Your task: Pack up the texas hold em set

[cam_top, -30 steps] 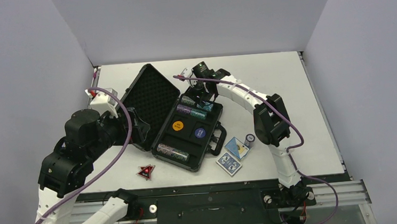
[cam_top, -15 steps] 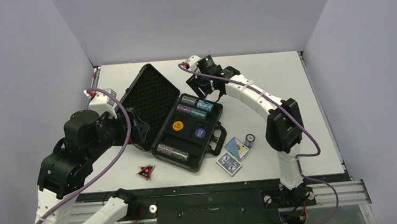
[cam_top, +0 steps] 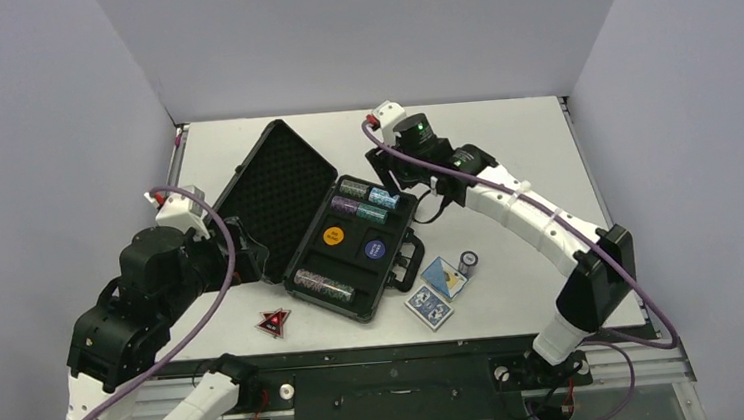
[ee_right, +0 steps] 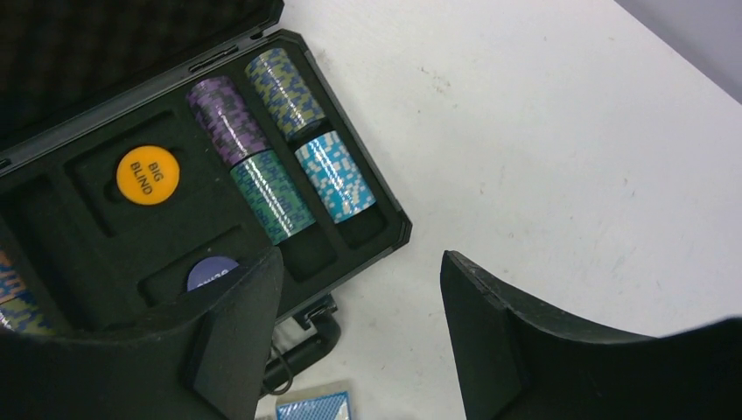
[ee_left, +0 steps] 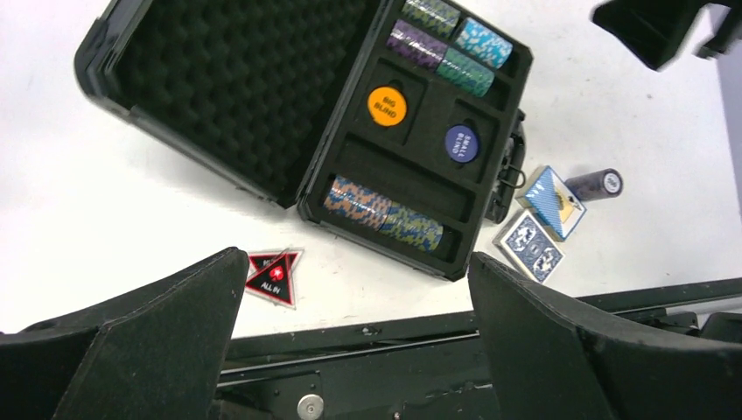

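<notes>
The black briefcase [cam_top: 402,230] lies open, its foam lid [cam_top: 281,187] tilted back to the left. Its tray holds chip rolls at the far end [cam_top: 367,200] and the near end [cam_top: 324,286], an orange button [cam_top: 334,236] and a blue button [cam_top: 375,248]. Two blue card decks [cam_top: 444,276] [cam_top: 428,308] and a loose chip roll [cam_top: 468,260] lie right of the case. The red-black triangle [cam_top: 274,323] lies near its left corner. My left gripper [cam_top: 243,258] is open and empty beside the lid. My right gripper [cam_top: 407,175] is open and empty above the case's far right corner.
In the left wrist view the open gripper [ee_left: 354,262] looks over the triangle [ee_left: 273,276], the case [ee_left: 302,206] and the decks [ee_left: 531,246]. The right wrist view, past the open gripper [ee_right: 359,260], shows the far chip rolls [ee_right: 280,140], the case handle [ee_right: 306,346] and bare table to the right.
My right gripper has lifted and moved right, away from the far chip rolls, its elbow swinging out to the right. My left gripper has drawn back a little to the left.
</notes>
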